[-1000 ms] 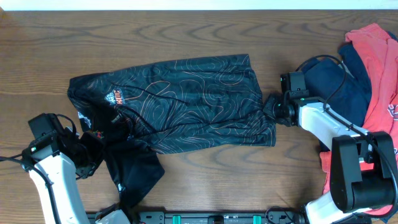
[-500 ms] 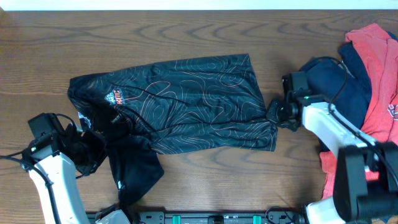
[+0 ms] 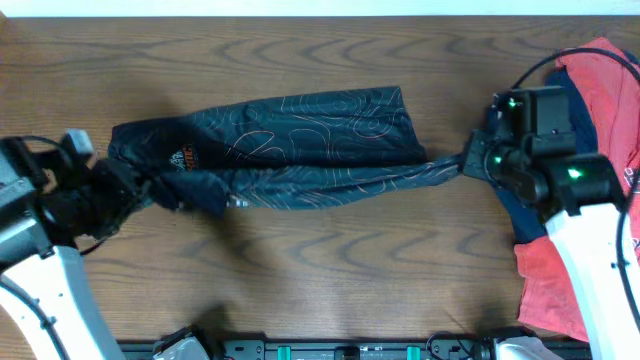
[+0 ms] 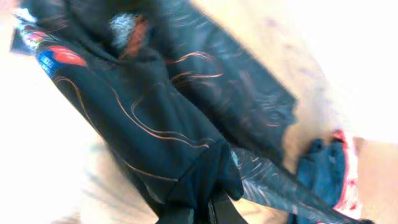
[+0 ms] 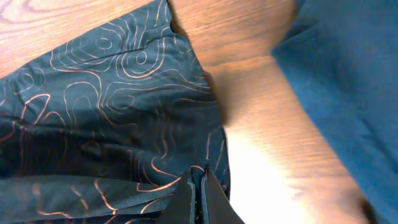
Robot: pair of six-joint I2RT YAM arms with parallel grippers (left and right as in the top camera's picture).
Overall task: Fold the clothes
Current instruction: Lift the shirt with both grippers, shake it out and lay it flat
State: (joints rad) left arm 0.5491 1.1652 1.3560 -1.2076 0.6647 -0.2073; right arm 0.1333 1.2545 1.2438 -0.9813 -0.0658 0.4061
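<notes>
Black jersey (image 3: 300,150) with thin orange contour lines is stretching across the middle of the wooden table (image 3: 320,290), pulled into a long, narrow band between your two arms. Your left gripper (image 3: 130,192) is clamping the bunched end at the table's left, just left of the orange logo (image 3: 185,157). From the left wrist you are seeing the dark cloth (image 4: 155,124) gathering straight into its closed tips (image 4: 200,214). Your right gripper (image 3: 466,165) is pinching the opposite end, drawn out to a thin point, with its jaws pressed together on the fabric (image 5: 93,124). A navy garment (image 3: 575,90) and a red garment (image 3: 612,70) are lying heaped at the right edge, partly under your right arm.
</notes>
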